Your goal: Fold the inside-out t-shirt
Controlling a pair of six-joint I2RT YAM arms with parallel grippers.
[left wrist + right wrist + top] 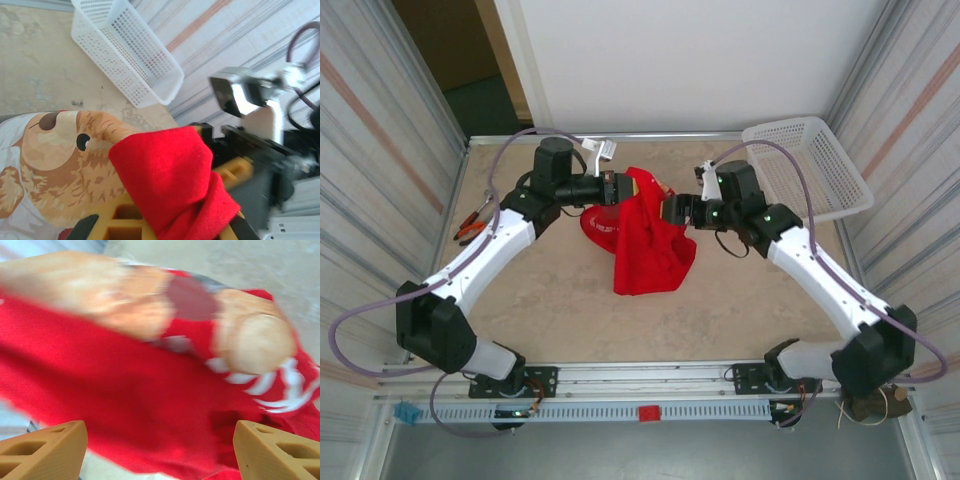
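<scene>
Left fingers: together, clamped on a fold of the red shirt.
Right fingers: wide apart, with the shirt just ahead; I cannot tell whether they touch it.
Shirt: middle of the surface, between the arms, top edge lifted, the rest draped down.
Count: one shirt, one basket, two arms.
Unclear: bear print cut off in the left wrist view, blurred in the right wrist view.

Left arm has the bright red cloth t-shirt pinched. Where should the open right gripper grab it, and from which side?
Probably the lifted right-hand edge of the bright red cloth t-shirt, opposite the left gripper, coming in level from the right: the open right gripper faces that edge, and the cloth hangs loose there.
</scene>
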